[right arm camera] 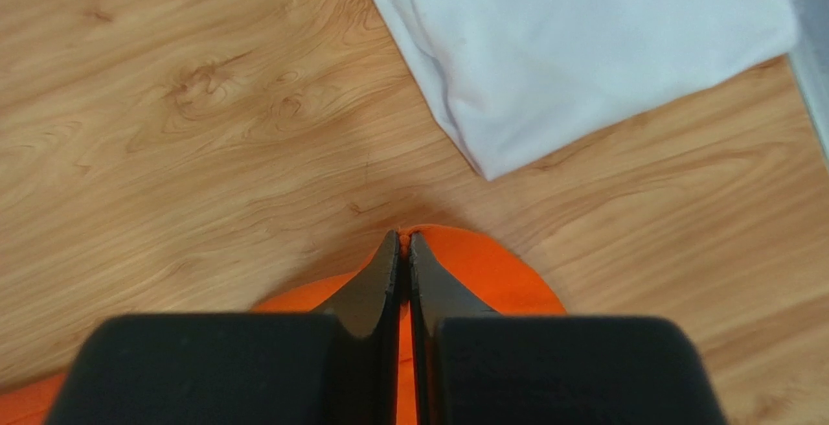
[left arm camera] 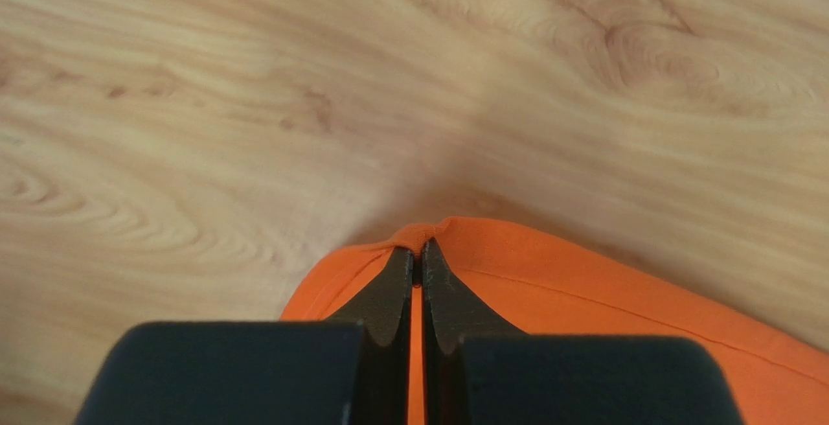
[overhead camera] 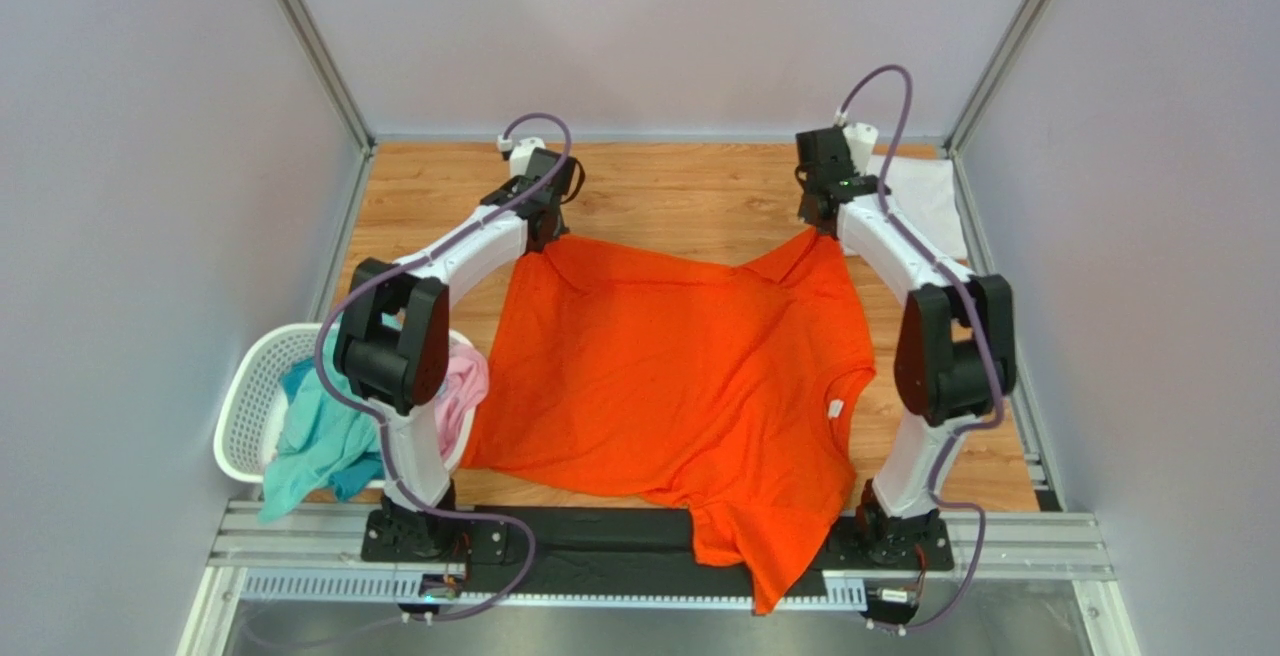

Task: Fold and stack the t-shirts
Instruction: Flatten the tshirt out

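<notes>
Top external view: an orange t-shirt (overhead camera: 676,371) lies spread across the middle of the wooden table (overhead camera: 676,191), its two far corners pinched tight by the left gripper (left arm camera: 416,250) and right gripper (right arm camera: 402,240). A folded white t-shirt (overhead camera: 927,199) sits upper right. A teal t-shirt (overhead camera: 323,439) spills from the mesh basket (overhead camera: 245,413) at left.
</notes>
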`<state>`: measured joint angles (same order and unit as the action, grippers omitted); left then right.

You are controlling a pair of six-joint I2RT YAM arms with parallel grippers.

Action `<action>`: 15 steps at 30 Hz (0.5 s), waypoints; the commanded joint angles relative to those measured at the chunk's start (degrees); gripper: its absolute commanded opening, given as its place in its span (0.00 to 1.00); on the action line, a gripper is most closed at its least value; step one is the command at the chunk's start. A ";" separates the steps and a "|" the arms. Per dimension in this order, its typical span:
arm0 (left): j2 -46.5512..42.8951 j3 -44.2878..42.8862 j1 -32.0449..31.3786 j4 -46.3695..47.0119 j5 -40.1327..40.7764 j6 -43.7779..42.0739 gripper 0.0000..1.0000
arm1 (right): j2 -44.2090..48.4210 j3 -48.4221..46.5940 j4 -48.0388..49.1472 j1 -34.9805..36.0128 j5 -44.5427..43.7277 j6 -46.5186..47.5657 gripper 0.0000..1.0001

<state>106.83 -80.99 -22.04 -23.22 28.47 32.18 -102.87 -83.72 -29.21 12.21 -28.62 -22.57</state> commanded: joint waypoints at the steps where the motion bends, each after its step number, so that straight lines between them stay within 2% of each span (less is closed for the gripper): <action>1: 4.60 -6.71 2.35 3.89 -1.21 -1.60 0.00 | -5.91 -7.93 5.04 -0.25 3.66 0.95 0.00; 8: 9.10 -9.45 4.38 4.51 -5.88 -1.16 0.00 | -11.83 -11.20 4.43 -0.34 5.42 0.42 0.00; 15: 4.19 -5.59 4.46 5.55 -6.67 -0.37 0.00 | -5.43 -6.46 4.34 -0.34 5.06 -0.37 0.00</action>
<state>115.87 -87.46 -17.58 -20.18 22.79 31.62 -114.24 -91.35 -26.83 11.86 -23.83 -22.26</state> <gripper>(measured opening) 0.009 0.014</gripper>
